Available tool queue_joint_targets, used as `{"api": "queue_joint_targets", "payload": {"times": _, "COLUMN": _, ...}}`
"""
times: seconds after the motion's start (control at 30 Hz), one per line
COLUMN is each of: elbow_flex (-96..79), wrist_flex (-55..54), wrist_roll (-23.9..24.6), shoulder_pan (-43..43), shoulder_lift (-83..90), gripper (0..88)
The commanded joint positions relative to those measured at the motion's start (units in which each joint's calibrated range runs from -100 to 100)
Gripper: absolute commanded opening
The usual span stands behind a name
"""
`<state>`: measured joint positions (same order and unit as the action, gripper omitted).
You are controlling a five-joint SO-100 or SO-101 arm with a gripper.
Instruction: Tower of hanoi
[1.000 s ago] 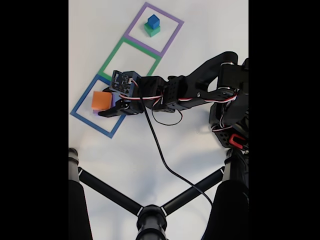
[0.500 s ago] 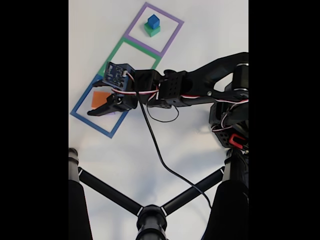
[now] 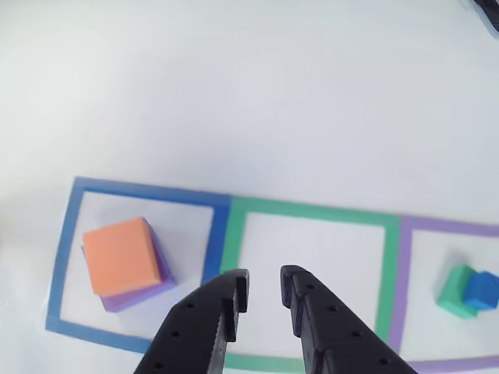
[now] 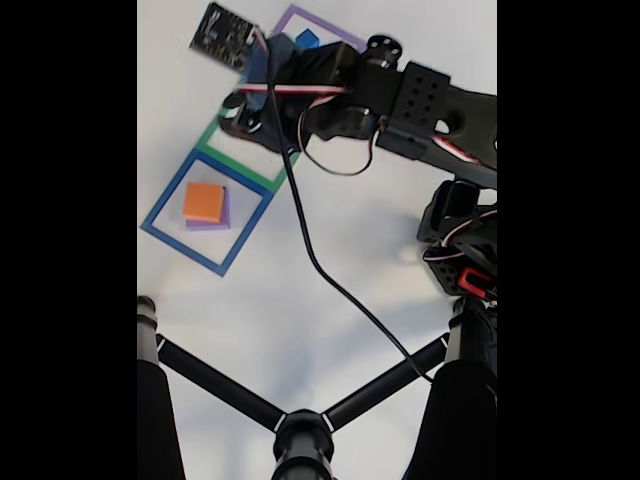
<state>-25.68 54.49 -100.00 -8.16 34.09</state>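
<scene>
In the blue tape square an orange block (image 3: 121, 253) sits on the bigger purple block (image 3: 144, 294), slightly askew. The fixed view shows the same orange block (image 4: 204, 201) and the purple block (image 4: 210, 225) uncovered. At the far right, in the purple tape square, a small blue block (image 3: 483, 290) rests on a green block (image 3: 451, 294). In the fixed view the blue block (image 4: 307, 39) peeks out beside the arm. My gripper (image 3: 265, 282) hovers over the near edge of the green tape square (image 3: 312, 209), its fingers a narrow gap apart with nothing between them.
Three tape squares lie in a row: blue (image 4: 160, 238), green (image 4: 212, 143), purple (image 4: 335, 28). The arm (image 4: 400, 95) reaches across the upper squares. A black cable (image 4: 320, 270) trails over the white table. Black tripod legs (image 4: 300, 430) cross the bottom, and the arm's base (image 4: 465, 250) stands at the right.
The gripper has risen off the orange block and swung from the blue square toward the green and purple squares. The orange block stays on the purple one.
</scene>
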Motion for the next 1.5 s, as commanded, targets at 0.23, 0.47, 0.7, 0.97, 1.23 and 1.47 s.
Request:
{"api": "queue_joint_targets", "payload": {"times": 0.23, "elbow_flex": 34.8, "wrist_flex": 33.9, "wrist_roll": 0.0, "shoulder_pan": 16.3, "shoulder_lift": 0.0, "gripper": 0.0}}
{"api": "queue_joint_targets", "payload": {"times": 0.47, "elbow_flex": 38.9, "wrist_flex": 37.1, "wrist_roll": 0.0, "shoulder_pan": 23.2, "shoulder_lift": -0.8, "gripper": 0.0}}
{"api": "queue_joint_targets", "payload": {"times": 0.7, "elbow_flex": 33.0, "wrist_flex": 35.4, "wrist_roll": 0.0, "shoulder_pan": 27.9, "shoulder_lift": 1.2, "gripper": 0.0}}
{"api": "queue_joint_targets", "payload": {"times": 0.97, "elbow_flex": 10.9, "wrist_flex": 20.1, "wrist_roll": 0.0, "shoulder_pan": 34.1, "shoulder_lift": 7.8, "gripper": 6.8}}
{"api": "queue_joint_targets", "payload": {"times": 1.23, "elbow_flex": -13.8, "wrist_flex": -8.1, "wrist_roll": 0.0, "shoulder_pan": 39.3, "shoulder_lift": 9.9, "gripper": 26.6}}
{"api": "queue_joint_targets", "payload": {"times": 1.47, "elbow_flex": -32.5, "wrist_flex": -36.6, "wrist_roll": 0.0, "shoulder_pan": 40.5, "shoulder_lift": 6.5, "gripper": 29.0}}
